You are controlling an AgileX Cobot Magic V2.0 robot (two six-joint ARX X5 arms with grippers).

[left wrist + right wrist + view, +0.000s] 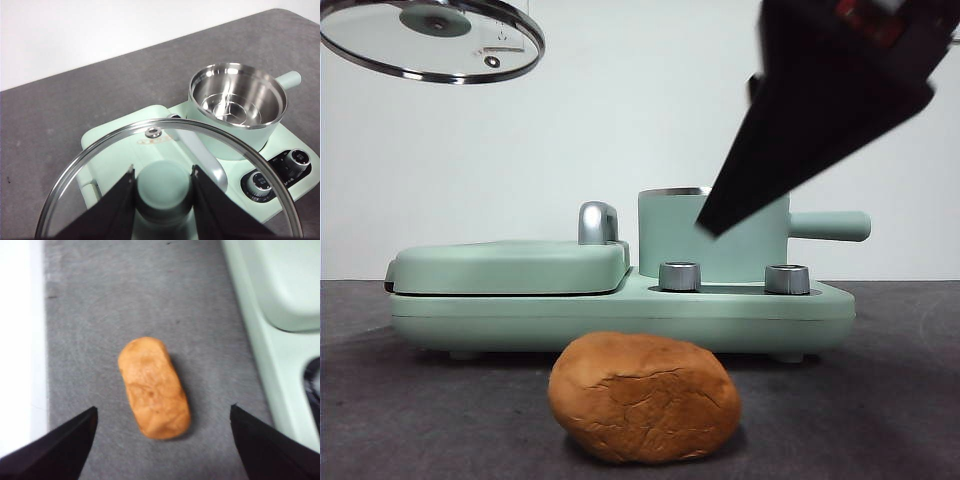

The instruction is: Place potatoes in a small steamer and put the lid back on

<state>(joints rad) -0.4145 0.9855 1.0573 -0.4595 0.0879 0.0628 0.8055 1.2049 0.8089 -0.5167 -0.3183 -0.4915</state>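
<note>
The potato (643, 397), an orange-brown cracked lump, lies on the grey table in front of the appliance; it also shows in the right wrist view (153, 387). The small steamer (712, 235) stands uncovered on the appliance's right side with its handle pointing right; its steel inside is empty in the left wrist view (237, 100). My left gripper (162, 187) is shut on the lid's mint-green knob and holds the glass lid (432, 38) high at the top left. My right gripper (162, 445) is open, above the potato and apart from it; it shows as a dark wedge (820, 110) at the top right.
The mint-green appliance base (620, 310) carries a flat closed griddle cover (510, 265) on its left and two steel dials (680, 276) at its front right. A pale wall stands behind. The table's white edge (20, 340) runs near the potato.
</note>
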